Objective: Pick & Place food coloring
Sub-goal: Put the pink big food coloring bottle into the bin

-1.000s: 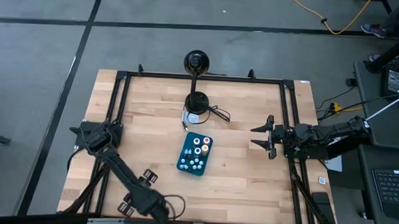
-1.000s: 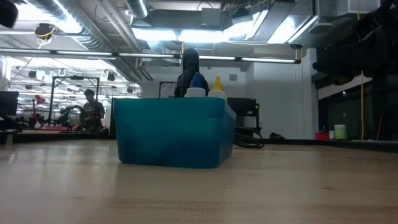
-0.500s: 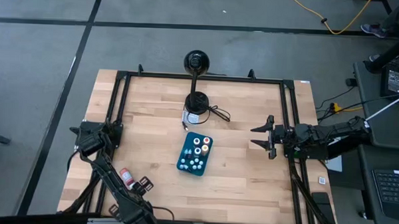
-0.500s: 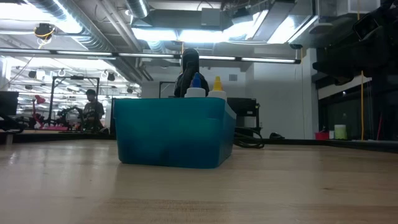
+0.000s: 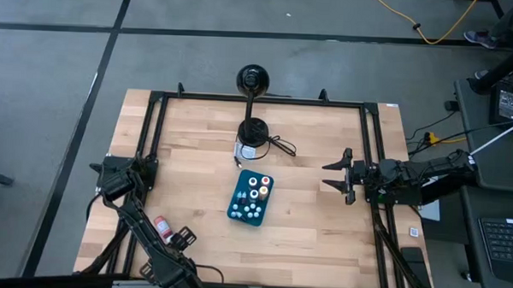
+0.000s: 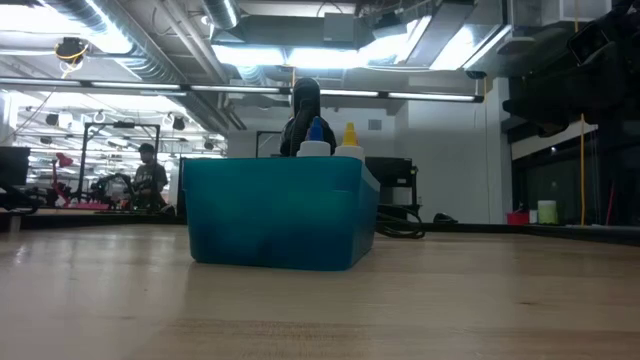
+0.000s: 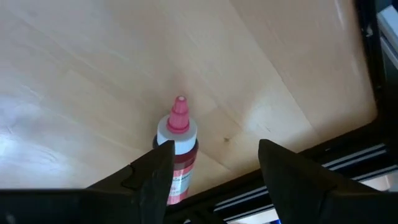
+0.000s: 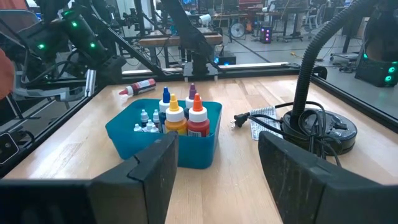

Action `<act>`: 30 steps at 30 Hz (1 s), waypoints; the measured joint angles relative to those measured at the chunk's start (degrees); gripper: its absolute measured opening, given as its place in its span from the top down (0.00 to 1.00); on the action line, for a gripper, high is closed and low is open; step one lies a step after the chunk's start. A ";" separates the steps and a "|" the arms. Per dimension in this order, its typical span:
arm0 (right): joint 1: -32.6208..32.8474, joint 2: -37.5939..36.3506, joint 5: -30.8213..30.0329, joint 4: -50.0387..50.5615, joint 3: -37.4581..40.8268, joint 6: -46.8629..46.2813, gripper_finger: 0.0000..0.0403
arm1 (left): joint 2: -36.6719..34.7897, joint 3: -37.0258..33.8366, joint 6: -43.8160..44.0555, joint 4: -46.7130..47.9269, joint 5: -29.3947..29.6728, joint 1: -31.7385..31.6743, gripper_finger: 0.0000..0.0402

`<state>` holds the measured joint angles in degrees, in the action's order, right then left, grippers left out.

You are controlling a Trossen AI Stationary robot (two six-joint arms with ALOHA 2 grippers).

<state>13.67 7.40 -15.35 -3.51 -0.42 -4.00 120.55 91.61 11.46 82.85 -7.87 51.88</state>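
I have my left gripper [image 7: 211, 168] spread apart and empty just over a small red-capped, red-labelled food coloring bottle [image 5: 161, 224] lying on its side on the pale wooden counter [image 5: 305, 223], well to the left of the teal rectangular tray [image 5: 250, 199] holding the other bottles. I judge this the release or re-grasp step; next I must square up on it. My right gripper [image 5: 337, 174] waits, fingers apart and empty, right of the tray.
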 joint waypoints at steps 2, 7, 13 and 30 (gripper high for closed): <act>0.01 0.00 0.00 -0.02 0.02 0.00 0.45 | 0.00 0.00 1.22 0.01 0.59 0.26 0.42; 0.00 0.00 0.00 -0.02 0.02 -0.01 0.45 | 0.00 -0.41 0.21 -0.61 1.65 1.68 0.42; 0.02 0.00 0.00 -0.02 0.01 -0.01 0.45 | 0.00 -3.03 -3.17 -0.32 3.50 3.72 0.42; 0.02 0.00 0.00 0.00 0.01 0.00 0.45 | 0.00 -3.43 -4.78 -5.37 5.42 -0.29 0.43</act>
<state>13.69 7.40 -15.35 -3.51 -0.41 -4.01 120.55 88.19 6.68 77.48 -2.44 51.58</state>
